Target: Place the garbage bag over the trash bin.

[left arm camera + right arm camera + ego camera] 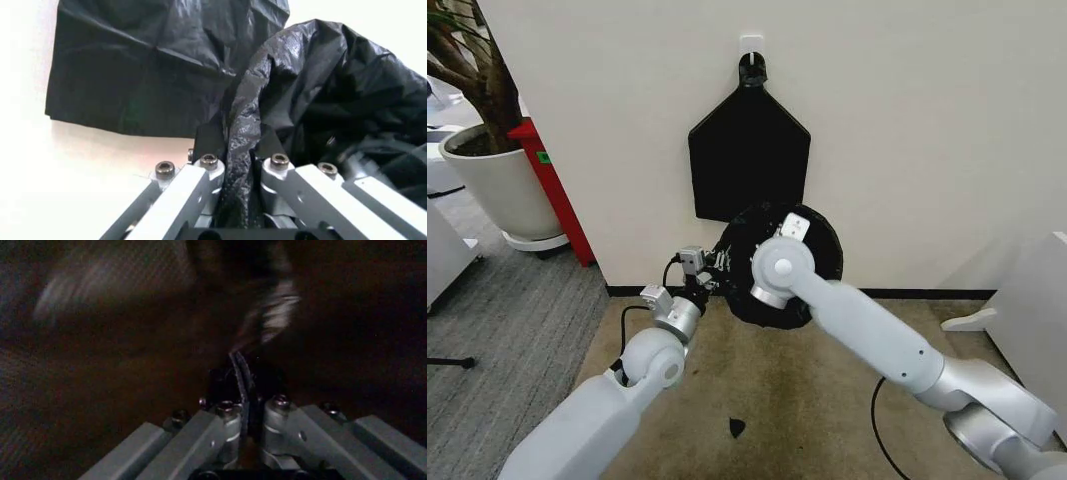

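Observation:
The garbage bag [819, 250] is a crinkled, glossy black mass low against the wall, stretched between my two arms. The trash bin is hidden under it. My left gripper [715, 272] is at the bag's left edge; in the left wrist view it [240, 144] is shut on a bunched strip of the bag [333, 90]. My right arm reaches in from the right, its wrist [776, 268] in front of the bag. In the dark right wrist view my right gripper [243, 376] is shut on a thin fold of black plastic.
A flat black pentagon bundle [749, 160] hangs from a wall hook just above the bag. A white plant pot [497, 185] and a red board [555, 190] stand at the left, white furniture [1032, 300] at the right. A small black scrap [737, 427] lies on the floor.

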Available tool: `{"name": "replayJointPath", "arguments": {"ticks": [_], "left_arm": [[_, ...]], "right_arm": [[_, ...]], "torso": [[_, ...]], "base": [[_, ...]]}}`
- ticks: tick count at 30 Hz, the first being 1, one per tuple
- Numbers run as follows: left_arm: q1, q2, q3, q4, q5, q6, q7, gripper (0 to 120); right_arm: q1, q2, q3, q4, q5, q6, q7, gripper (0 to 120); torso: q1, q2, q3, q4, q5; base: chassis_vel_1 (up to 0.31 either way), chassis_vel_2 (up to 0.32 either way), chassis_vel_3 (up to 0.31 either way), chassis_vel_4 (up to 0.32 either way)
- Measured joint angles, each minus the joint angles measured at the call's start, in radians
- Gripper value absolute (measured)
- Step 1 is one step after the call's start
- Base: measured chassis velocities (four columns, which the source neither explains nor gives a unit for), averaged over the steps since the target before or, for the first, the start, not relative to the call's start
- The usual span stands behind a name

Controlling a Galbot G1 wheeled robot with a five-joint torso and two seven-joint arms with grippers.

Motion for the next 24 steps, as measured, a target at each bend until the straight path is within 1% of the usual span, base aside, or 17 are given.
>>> {"name": "replayJointPath", "arguments": {"ticks": [3,6,11,15,17,24], "left_arm": [[0.000,0.001,-0.002,-0.002,0.000,0.000,0.000,4],[0.000,0.001,-0.004,-0.006,0.000,0.000,0.001,4],[0.000,0.000,-0.006,-0.005,0.000,0.000,0.004,4],[-0.003,-0.004,-0.006,0.000,0.000,0.000,0.004,4],[-0.003,-0.006,-0.006,0.001,0.000,0.000,0.005,4],[0.010,-0.002,-0.015,-0.008,0.003,0.000,0.018,4]], "right_arm": [[-0.005,0.004,0.005,-0.036,-0.014,-0.003,-0.003,0],[-0.002,0.004,0.012,-0.043,-0.018,-0.002,-0.004,0],[0.031,0.000,0.007,0.020,0.010,0.010,0.011,0],[0.068,0.012,-0.005,0.066,0.045,0.021,0.028,0],[0.075,0.018,-0.006,0.063,0.045,0.021,0.026,0],[0.085,0.065,0.010,-0.035,-0.023,0.000,-0.032,0]], "torso": [[0.000,0.000,0.000,0.0001,0.0001],[0.000,0.000,0.000,0.0000,0.0001],[0.000,0.000,0.000,0.0002,-0.0002],[0.000,0.000,0.000,0.0002,-0.0002],[0.000,0.000,0.000,0.0001,-0.0002],[0.000,0.000,0.000,0.0001,0.0000]], "base": [[0.000,0.000,0.000,0.000],[0.000,0.000,0.000,0.000],[0.000,0.000,0.000,0.000],[0.000,0.000,0.000,0.000],[0.000,0.000,0.000,0.000],[0.000,0.000,0.000,0.000]]}}
